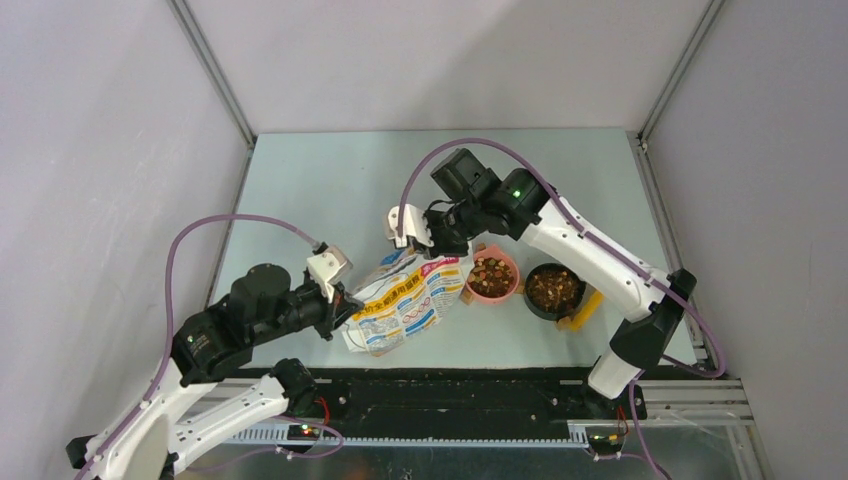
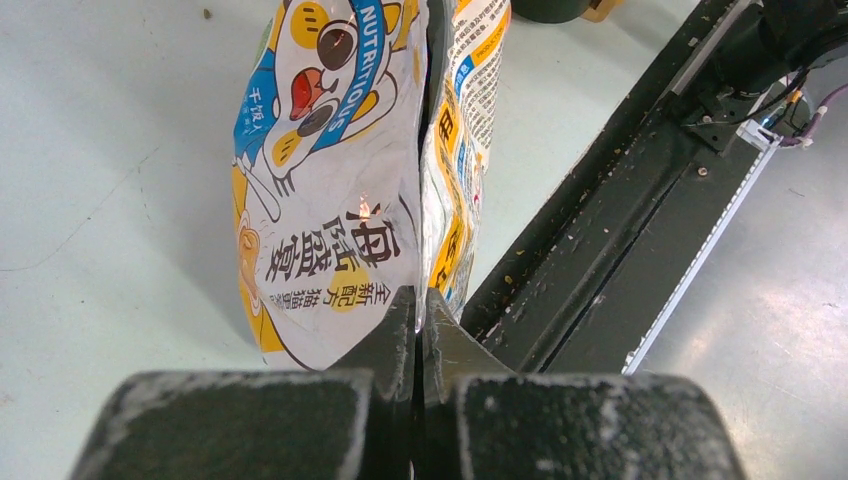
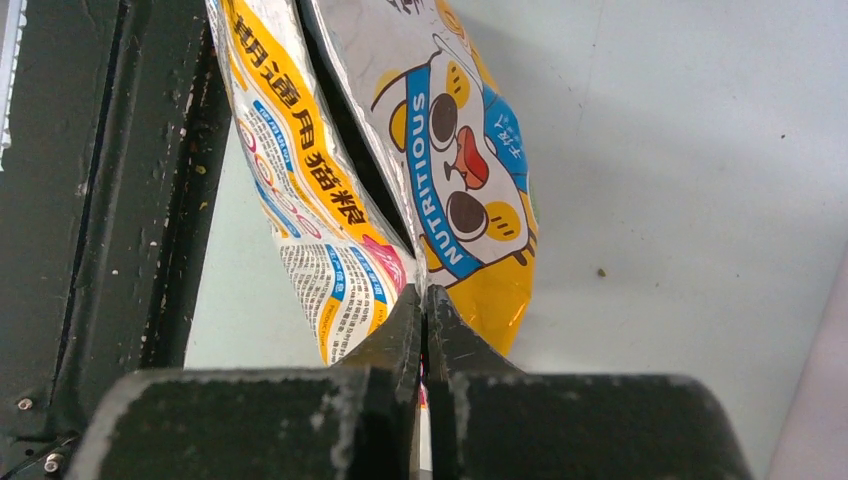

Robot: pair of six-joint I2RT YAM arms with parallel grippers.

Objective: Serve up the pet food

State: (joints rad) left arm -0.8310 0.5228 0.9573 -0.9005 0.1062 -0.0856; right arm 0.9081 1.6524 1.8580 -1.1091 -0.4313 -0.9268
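Left fingers (image 2: 385, 340), right fingers (image 3: 392, 340) pinch bag (image 1: 405, 300); pet food (image 1: 492, 272) near right fingers.

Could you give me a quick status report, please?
Left gripper and right gripper shut on bag ends. Pet food in pink bowl and black bowl. Nothing blocking.

Bag (image 2: 330, 170) cropped at top edge; pet food pellets (image 1: 492, 275) individually indistinct.

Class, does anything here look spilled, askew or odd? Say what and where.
What look like pet food crumbs dot the black rail at the near edge, and one stray speck lies on the table near the bag: probably spillage. The bag is crumpled, pinched between the left hand and right hand.
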